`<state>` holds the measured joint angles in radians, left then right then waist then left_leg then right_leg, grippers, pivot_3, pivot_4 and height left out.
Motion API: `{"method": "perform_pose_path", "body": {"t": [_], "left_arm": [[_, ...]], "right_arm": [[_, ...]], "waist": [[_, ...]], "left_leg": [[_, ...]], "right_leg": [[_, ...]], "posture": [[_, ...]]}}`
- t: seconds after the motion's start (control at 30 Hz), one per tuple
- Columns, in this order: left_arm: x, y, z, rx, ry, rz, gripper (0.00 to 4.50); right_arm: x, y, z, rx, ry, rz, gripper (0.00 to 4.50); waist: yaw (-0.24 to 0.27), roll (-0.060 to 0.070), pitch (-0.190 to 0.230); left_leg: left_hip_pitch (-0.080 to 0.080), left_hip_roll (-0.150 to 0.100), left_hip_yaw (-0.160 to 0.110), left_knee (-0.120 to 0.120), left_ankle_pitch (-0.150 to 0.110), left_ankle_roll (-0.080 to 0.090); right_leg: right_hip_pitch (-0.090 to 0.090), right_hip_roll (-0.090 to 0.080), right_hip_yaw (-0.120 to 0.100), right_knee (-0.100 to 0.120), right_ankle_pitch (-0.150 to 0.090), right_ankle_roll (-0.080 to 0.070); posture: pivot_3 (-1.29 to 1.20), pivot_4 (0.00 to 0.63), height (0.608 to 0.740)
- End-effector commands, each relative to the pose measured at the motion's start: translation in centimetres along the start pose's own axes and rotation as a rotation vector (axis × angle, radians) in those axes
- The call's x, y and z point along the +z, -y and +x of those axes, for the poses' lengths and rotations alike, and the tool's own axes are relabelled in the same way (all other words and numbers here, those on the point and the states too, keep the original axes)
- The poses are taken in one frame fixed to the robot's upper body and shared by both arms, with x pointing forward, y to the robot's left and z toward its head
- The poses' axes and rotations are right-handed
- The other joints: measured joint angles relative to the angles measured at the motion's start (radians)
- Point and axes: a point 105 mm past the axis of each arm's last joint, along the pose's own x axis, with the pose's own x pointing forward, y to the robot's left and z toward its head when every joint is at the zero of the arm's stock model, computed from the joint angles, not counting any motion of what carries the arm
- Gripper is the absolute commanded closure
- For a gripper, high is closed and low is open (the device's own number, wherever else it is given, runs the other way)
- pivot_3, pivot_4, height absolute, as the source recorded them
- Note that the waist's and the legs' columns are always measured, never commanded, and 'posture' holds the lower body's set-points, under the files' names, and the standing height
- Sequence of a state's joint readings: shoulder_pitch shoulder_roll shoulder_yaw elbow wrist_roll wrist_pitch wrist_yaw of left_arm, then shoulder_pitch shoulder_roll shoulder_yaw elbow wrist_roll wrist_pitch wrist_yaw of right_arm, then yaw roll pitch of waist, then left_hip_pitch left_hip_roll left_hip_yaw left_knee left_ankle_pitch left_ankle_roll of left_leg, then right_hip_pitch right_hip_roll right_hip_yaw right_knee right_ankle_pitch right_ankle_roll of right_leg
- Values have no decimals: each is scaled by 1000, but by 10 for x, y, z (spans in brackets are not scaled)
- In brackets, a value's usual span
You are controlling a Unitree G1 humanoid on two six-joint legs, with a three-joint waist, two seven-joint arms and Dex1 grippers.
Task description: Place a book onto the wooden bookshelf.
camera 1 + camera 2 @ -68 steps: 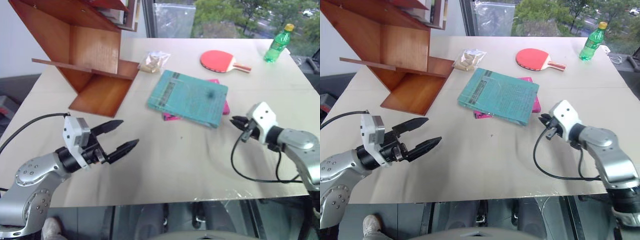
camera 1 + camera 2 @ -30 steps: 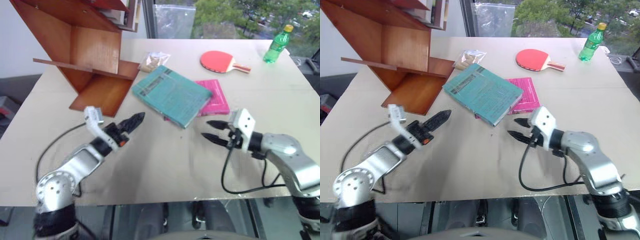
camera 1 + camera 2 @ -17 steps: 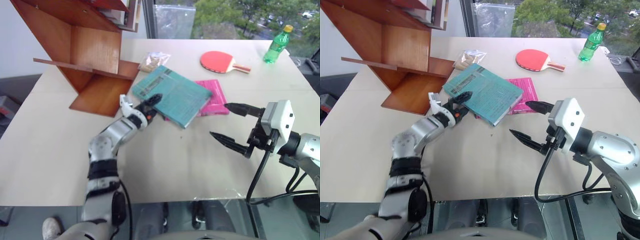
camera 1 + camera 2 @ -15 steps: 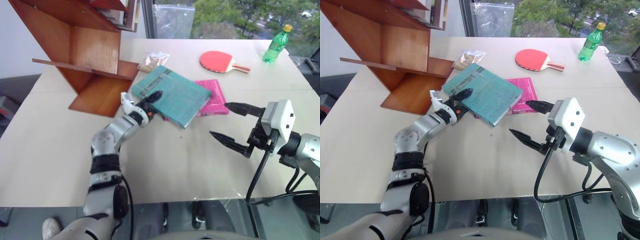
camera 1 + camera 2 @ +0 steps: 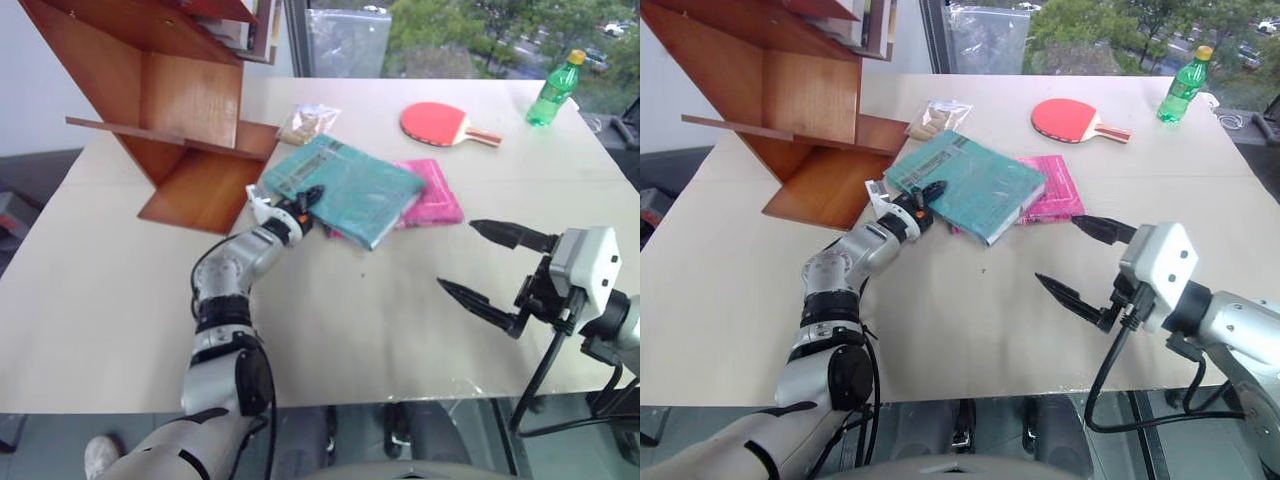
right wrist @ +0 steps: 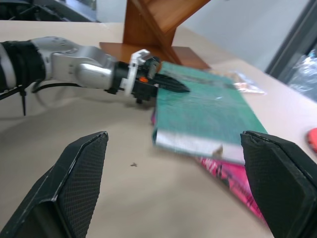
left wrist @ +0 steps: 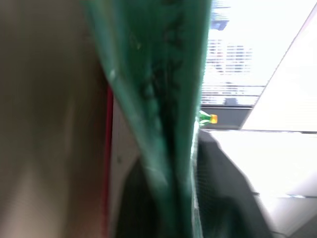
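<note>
A pale table (image 5: 330, 330) carries the clutter. Toward twelve o'clock lies a red ping-pong paddle (image 5: 436, 122), with a green plastic bottle (image 5: 555, 88) standing upright at about one o'clock near the far right corner. A clear bag of beige snacks (image 5: 307, 123) sits at eleven o'clock, and a magenta-pink book (image 5: 436, 194) lies flat near the middle.

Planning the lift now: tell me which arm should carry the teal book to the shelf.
Left. The left gripper is already shut on the book at its near-left edge, beside the wooden bookshelf. The right gripper hangs open, apart from the book.
</note>
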<state>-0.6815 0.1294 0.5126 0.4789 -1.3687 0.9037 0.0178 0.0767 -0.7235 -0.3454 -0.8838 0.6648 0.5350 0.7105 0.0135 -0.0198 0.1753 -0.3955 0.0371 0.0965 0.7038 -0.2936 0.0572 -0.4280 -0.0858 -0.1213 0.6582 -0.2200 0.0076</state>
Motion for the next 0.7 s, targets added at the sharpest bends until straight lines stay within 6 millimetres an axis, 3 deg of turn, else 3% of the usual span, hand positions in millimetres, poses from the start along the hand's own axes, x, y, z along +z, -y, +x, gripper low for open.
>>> {"method": "perform_pose_path", "body": {"t": [0.03,0.13,0.23,0.3,0.53,0.7], "left_arm": [[-16,29,-16,-97,-72,32,4080],[-29,59,-30,-165,-128,176,4080],[-27,89,-37,-223,-121,258,4080],[-23,95,-39,-210,-119,289,4080],[-24,62,-28,-101,-98,236,4080],[-23,14,-14,20,-22,126,4080]], "right_arm": [[15,2,-6,-10,62,-51,119],[18,5,-7,-18,88,-43,119],[20,8,-5,-24,108,-35,119],[23,11,2,-23,115,-37,119],[31,17,26,-20,129,-54,119],[35,17,30,-28,129,-59,119]], "waist": [[1,0,0],[1,-2,1],[4,-2,2],[4,-2,1],[8,-2,1],[12,-2,1]], "left_leg": [[0,0,0,0,0,0],[0,0,-1,0,0,0],[0,0,-1,0,0,0],[0,0,-1,0,0,-1],[3,0,-1,0,1,-1],[0,-1,-1,0,1,-1]], "right_leg": [[0,0,0,0,0,0],[0,0,0,0,1,-1],[0,-1,0,0,1,-1],[0,-1,0,1,1,-1],[2,0,0,2,1,-2],[2,0,-2,-1,1,-2]], "posture": [[0,150,740],[0,150,740],[0,150,740],[0,150,740],[0,150,740],[0,150,740]]}}
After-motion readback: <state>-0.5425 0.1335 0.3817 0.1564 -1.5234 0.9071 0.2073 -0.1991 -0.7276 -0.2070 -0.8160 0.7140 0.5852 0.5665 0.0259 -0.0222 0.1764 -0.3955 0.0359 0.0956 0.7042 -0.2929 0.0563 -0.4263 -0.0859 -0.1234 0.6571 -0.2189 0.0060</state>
